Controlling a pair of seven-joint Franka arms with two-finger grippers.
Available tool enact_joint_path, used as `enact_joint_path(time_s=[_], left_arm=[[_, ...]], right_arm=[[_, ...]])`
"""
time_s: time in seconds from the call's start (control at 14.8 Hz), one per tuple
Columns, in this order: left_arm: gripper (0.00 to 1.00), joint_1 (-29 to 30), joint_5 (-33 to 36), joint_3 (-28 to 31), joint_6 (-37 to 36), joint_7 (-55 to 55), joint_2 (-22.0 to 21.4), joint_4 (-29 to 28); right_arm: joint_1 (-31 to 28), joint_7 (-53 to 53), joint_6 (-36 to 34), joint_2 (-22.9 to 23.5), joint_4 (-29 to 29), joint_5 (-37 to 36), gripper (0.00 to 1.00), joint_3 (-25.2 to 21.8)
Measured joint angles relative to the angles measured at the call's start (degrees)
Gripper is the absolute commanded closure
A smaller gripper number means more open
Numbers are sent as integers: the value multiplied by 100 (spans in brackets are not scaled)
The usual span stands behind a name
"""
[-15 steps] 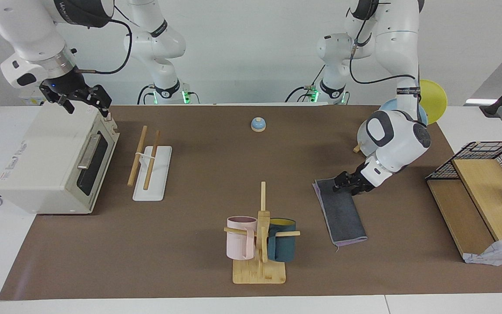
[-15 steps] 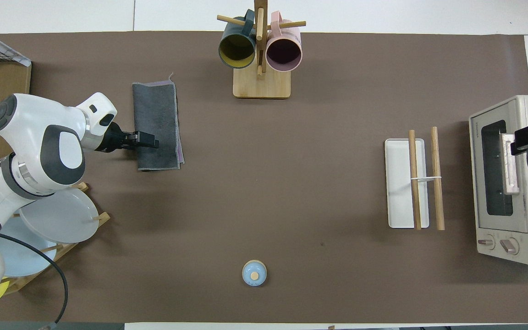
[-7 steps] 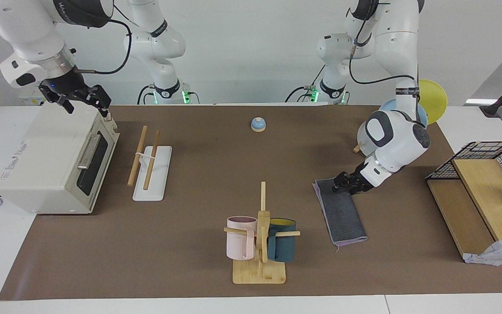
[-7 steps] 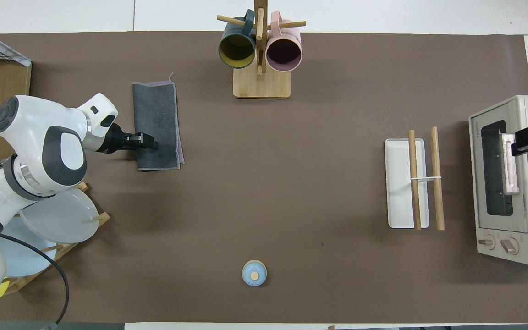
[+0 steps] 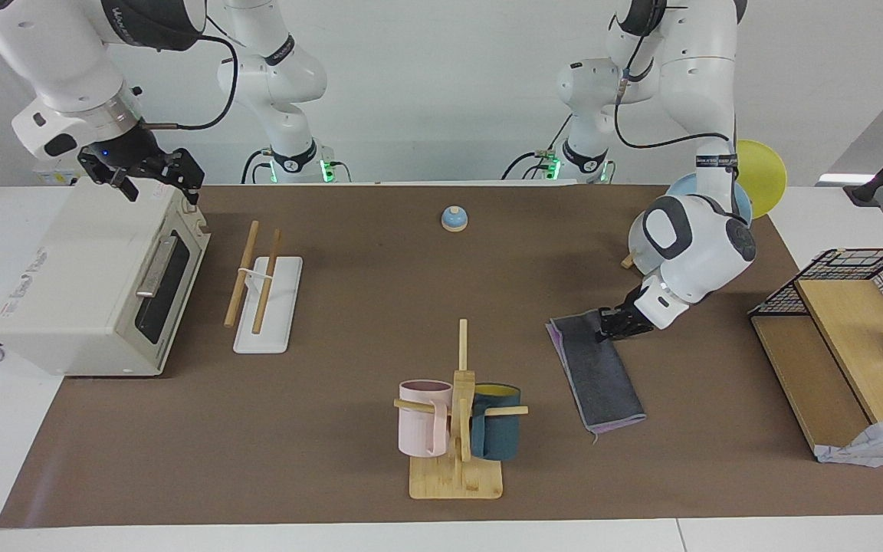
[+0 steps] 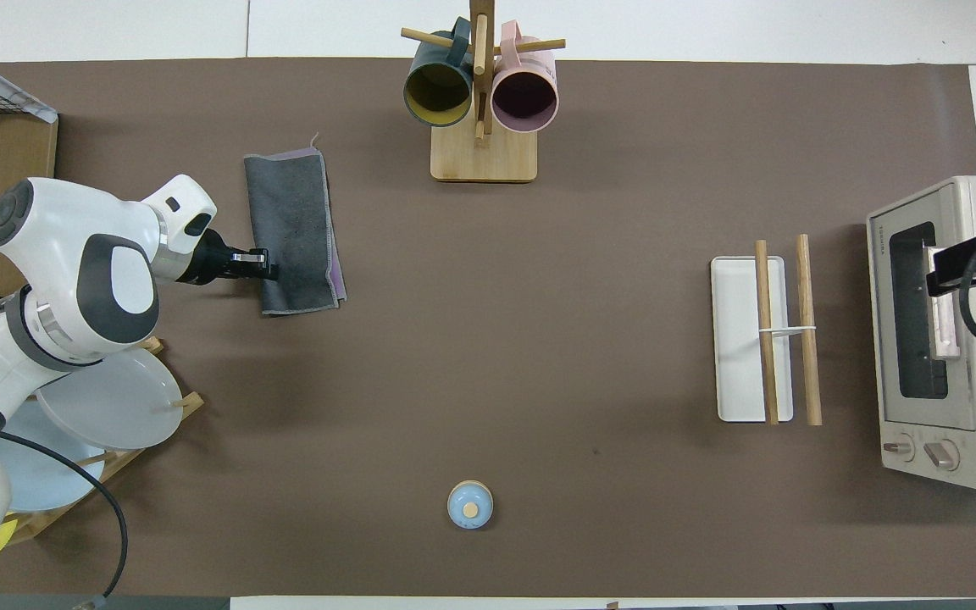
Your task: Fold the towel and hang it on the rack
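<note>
The towel lies folded into a long strip on the brown mat, dark grey face up with a purple edge showing, toward the left arm's end of the table. My left gripper is low at the strip's side edge, near the end closest to the robots, and is shut on the towel there. The rack, two slanted wooden rods on a white base, stands beside the toaster oven. My right gripper hangs open above the oven, holding nothing.
A toaster oven sits at the right arm's end. A wooden peg stand with two mugs stands far from the robots. A blue bell is near them. Plates on a stand and a wooden shelf flank the left arm.
My left gripper has closed on the towel's edge, and that end of the towel has shifted slightly toward the right arm's end. The right gripper has drifted a little above the oven.
</note>
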Motion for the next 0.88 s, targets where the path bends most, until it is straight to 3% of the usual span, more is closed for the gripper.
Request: enact_joint_path(time_s=[0.2, 0.4, 0.88], left_arm=[[100, 1, -31, 0, -62, -230, -6, 70], [100, -10, -35, -30, -400, -1202, -120, 390], [100, -539, 259, -98, -1467, -5080, -983, 921]], right_arm=[[-3, 0, 0, -2, -25, 104, 0, -6], [-28, 257, 0, -16, -86, 596, 0, -14], [-38, 3154, 60, -140, -401, 2294, 0, -12]])
